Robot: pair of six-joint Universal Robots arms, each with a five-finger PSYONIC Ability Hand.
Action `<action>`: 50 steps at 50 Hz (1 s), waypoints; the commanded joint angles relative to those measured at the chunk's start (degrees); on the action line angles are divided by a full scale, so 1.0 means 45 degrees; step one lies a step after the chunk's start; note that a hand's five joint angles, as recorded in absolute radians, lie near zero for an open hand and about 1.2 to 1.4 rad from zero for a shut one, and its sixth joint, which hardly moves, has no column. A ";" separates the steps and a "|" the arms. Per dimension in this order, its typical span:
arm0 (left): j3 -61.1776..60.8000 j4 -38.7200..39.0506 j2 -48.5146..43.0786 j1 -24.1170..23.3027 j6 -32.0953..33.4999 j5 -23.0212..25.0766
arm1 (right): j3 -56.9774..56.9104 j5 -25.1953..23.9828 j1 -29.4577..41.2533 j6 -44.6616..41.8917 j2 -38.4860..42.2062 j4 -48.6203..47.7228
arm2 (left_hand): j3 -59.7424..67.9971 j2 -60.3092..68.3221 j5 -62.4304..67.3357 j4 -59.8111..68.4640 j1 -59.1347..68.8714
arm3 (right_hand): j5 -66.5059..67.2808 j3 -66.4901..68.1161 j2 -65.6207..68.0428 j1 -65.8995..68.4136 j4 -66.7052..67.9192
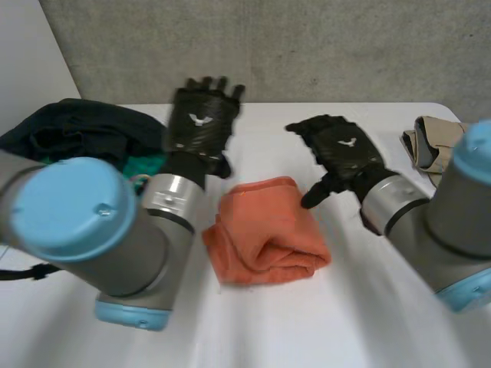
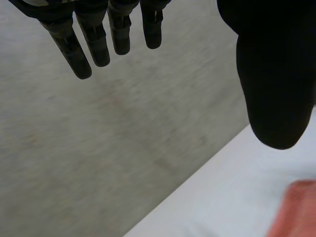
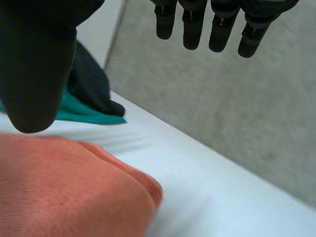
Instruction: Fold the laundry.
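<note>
the orange cloth [image 1: 265, 230] is lying folded into a thick, rounded bundle in the middle of the white table [image 1: 345, 322], between the two arms; the left hand [image 1: 201, 123] is hovering near the cloth's far left corner, apart from it, with its back facing the head camera and its fingertips pointing toward the grey wall [image 1: 307, 46]; in the left wrist view its fingers [image 2: 94, 44] are reaching out straight and slightly apart, with the thumb [image 2: 274, 74] standing well away from them and nothing lying between; the right hand [image 1: 345, 149] is hanging at the cloth's far right side, its thumb pointing down at the cloth's right edge; whether the thumb is touching the fabric i cannot tell; in the right wrist view its fingers [image 3: 197, 27] are stretching straight and spread, clasping nothing, while the thumb [image 3: 34, 64] is sitting over the orange fold; a dark pile of clothes [image 1: 77, 130] is resting at the table's far left with a teal garment [image 1: 146, 165] peeking out beneath it; a beige garment [image 1: 430, 142] is lying at the far right, well apart from the orange cloth.
</note>
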 commanded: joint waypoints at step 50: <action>0.3837 -0.5894 -0.0765 0.0269 -0.0915 0.5635 | 0.2671 0.1350 0.2288 -0.6136 0.1147 -0.0228 | -0.0249 -0.0122 -0.0103 -0.0077 0.0066 | -0.0560 -0.0432 -0.0523 -0.0640 -0.0451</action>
